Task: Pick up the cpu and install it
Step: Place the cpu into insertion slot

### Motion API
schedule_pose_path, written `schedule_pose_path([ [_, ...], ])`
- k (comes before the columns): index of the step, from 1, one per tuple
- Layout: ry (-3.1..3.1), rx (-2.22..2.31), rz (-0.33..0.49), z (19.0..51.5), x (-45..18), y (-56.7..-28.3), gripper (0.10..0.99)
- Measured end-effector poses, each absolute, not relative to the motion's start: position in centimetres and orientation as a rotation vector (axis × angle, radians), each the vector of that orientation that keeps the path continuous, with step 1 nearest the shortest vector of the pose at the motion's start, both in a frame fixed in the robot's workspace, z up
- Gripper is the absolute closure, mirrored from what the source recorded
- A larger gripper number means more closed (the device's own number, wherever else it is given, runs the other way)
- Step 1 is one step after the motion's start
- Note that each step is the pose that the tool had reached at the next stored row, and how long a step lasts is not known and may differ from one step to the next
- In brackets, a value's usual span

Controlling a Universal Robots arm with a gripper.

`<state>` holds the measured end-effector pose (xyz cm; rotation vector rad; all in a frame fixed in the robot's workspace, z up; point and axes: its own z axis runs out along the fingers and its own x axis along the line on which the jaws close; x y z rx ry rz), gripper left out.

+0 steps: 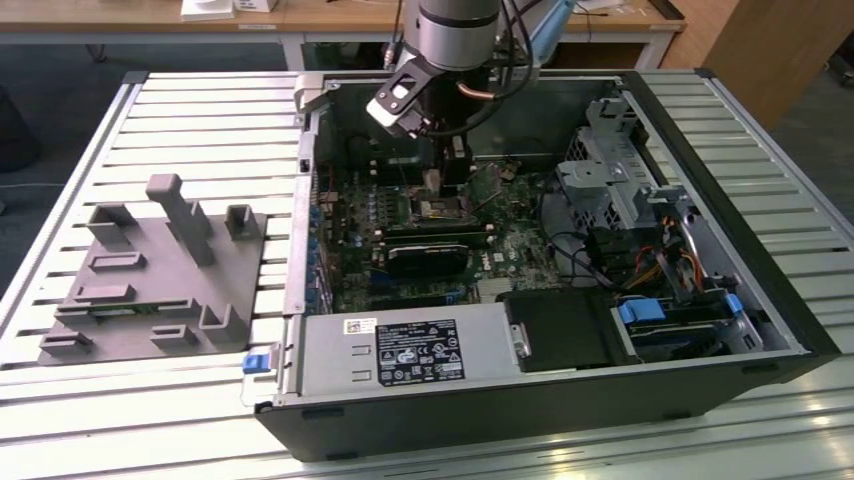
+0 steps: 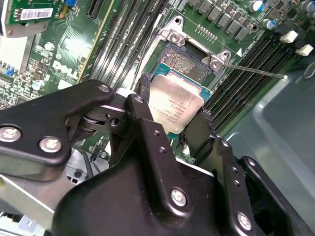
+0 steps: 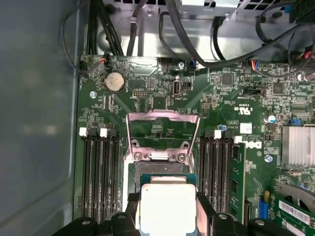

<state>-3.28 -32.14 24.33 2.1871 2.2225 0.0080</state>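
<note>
gripper (image 2: pixel 172 119) pinching cpu (image 2: pixel 173 101) by opposite edges, low over open socket (image 2: pixel 186 61) (retention frame (image 3: pixel 163 116) flipped up), contact unclear, on green motherboard (image 3: pixel 224 101)

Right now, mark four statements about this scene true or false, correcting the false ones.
1. The gripper holds the cpu between its fingers. True.
2. The metal frame is shut over the cpu. False: the metal frame stands open.
3. The computer case lies open on a slatted table. True.
4. The grey fixture lies at the exterior view's right of the computer case. False: it lies at its left.
</note>
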Motion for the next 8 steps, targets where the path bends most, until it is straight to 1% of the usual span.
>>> schedule_pose_path([
  [8,2.226,2.184,0.008,23.65,-3.46,-32.00,0.549],
])
